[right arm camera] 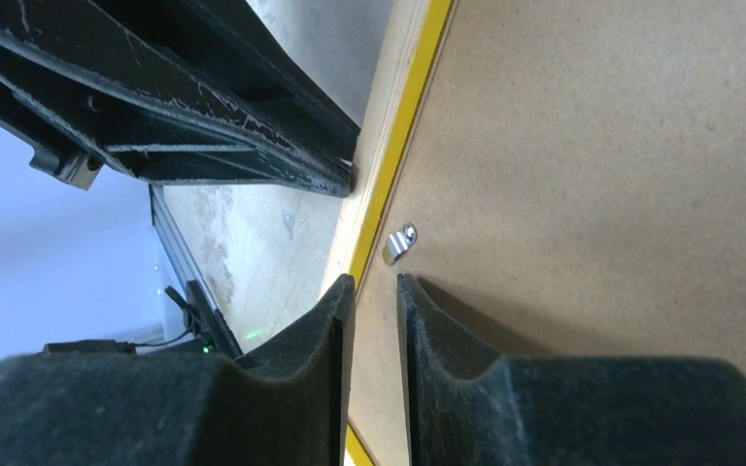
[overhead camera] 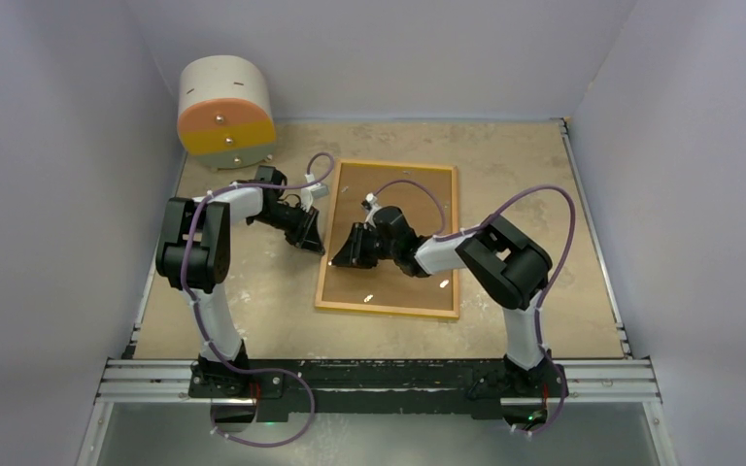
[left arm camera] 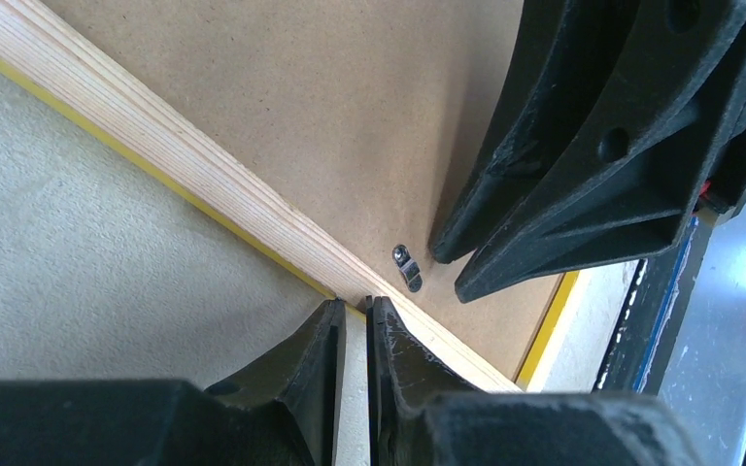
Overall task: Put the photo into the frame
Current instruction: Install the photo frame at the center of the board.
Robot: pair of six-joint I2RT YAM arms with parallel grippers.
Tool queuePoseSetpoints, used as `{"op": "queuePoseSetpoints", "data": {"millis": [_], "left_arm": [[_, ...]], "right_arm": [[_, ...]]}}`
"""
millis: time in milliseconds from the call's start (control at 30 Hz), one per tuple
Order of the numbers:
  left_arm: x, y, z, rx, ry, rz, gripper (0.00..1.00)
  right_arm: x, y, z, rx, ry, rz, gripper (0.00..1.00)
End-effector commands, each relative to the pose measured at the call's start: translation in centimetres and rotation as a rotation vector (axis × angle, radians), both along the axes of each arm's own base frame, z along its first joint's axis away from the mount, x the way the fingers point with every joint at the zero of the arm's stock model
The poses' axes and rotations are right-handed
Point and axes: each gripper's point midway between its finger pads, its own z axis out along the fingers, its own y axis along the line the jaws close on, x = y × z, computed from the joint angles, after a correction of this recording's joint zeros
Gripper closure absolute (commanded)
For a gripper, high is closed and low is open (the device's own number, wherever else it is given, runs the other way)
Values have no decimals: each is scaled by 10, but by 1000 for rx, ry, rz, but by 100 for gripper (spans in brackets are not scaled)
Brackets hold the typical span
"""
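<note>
The frame [overhead camera: 389, 309] lies face down mid-table, wood-coloured rim up, its yellow edge showing in the left wrist view [left arm camera: 204, 175] and the right wrist view [right arm camera: 408, 126]. A plain brown backing board [overhead camera: 418, 262] fills it. The photo is hidden. My left gripper [overhead camera: 316, 243] stands at the frame's left rim with its tips [left arm camera: 355, 303] against the outer edge. Its jaws are nearly together with nothing between them. My right gripper [overhead camera: 340, 260] rests on the board just inside that rim [right arm camera: 376, 282], a narrow gap between its jaws. A small metal clip [right arm camera: 400, 242] lies just beyond its tips and also shows in the left wrist view [left arm camera: 407, 267].
A round cream, orange and yellow drawer unit [overhead camera: 225, 112] stands at the back left corner. A metal rail [overhead camera: 379, 379] runs along the near edge by the arm bases. Pale walls close in the table on three sides.
</note>
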Motion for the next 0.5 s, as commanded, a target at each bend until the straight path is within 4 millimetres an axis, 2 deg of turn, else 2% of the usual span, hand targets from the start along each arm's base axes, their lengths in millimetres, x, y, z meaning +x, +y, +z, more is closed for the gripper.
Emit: {"op": "queuePoseSetpoints", "data": {"millis": [0, 200, 467], "left_arm": [[1, 6, -3, 29, -40, -21, 85], [0, 6, -1, 28, -45, -25, 87], [1, 5, -2, 23, -41, -28, 88]], "right_arm": [[6, 5, -10, -24, 1, -19, 74], [10, 11, -11, -16, 3, -18, 76], [9, 11, -21, -25, 31, -34, 79]]}}
